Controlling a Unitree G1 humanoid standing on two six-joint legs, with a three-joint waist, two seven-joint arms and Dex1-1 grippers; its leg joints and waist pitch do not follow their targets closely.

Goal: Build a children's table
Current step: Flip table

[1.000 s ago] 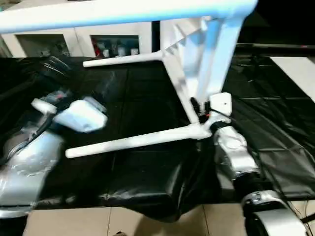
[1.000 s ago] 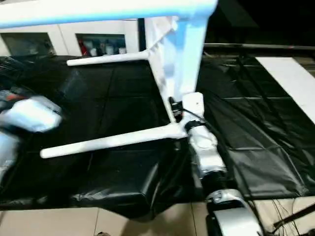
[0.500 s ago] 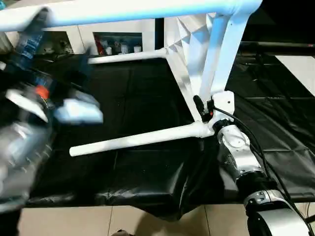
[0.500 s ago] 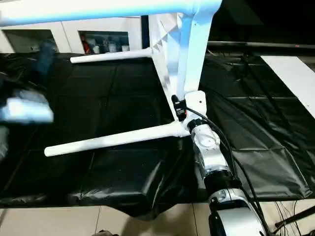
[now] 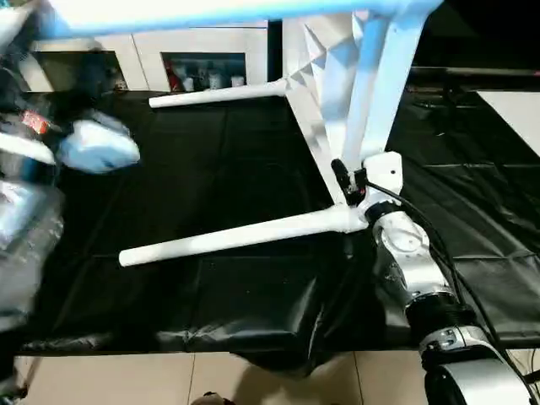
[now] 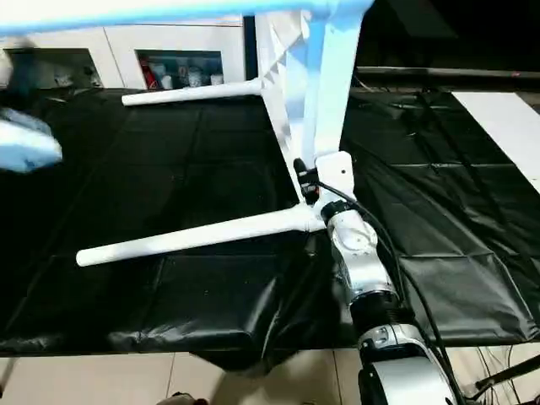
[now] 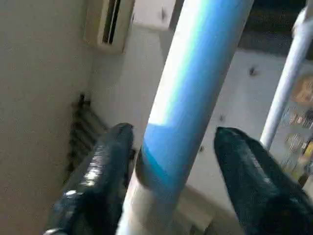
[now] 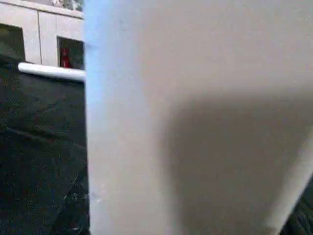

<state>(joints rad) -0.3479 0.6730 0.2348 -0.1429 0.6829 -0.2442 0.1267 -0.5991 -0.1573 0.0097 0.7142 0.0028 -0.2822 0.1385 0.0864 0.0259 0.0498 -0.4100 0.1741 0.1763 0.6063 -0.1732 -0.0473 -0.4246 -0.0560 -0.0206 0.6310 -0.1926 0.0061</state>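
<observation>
The children's table (image 5: 337, 101) is standing tipped on its side over the worktop (image 5: 211, 169), which is lying under black sheeting, its square top rising edge-on and its ribbed underside facing the robot's left. Three white legs are sticking out level toward that side: one (image 5: 232, 236) low and near the front edge, one (image 5: 215, 91) farther back near the white cabinet (image 5: 202, 59) with glass doors, and one (image 5: 211, 13) running across the top of the head views. The right pincer (image 5: 350, 187) is sitting at the table's lower corner, just above the socket of the near leg; its fingers are pressing close to the white plastic, but whether they are gripping it I cannot tell. The left pincer (image 7: 171, 171) is reaching up around the topmost leg (image 7: 195, 88), its two black fingers (image 7: 105, 171) standing apart on either side of the tube, with gaps showing between pads and tube.
</observation>
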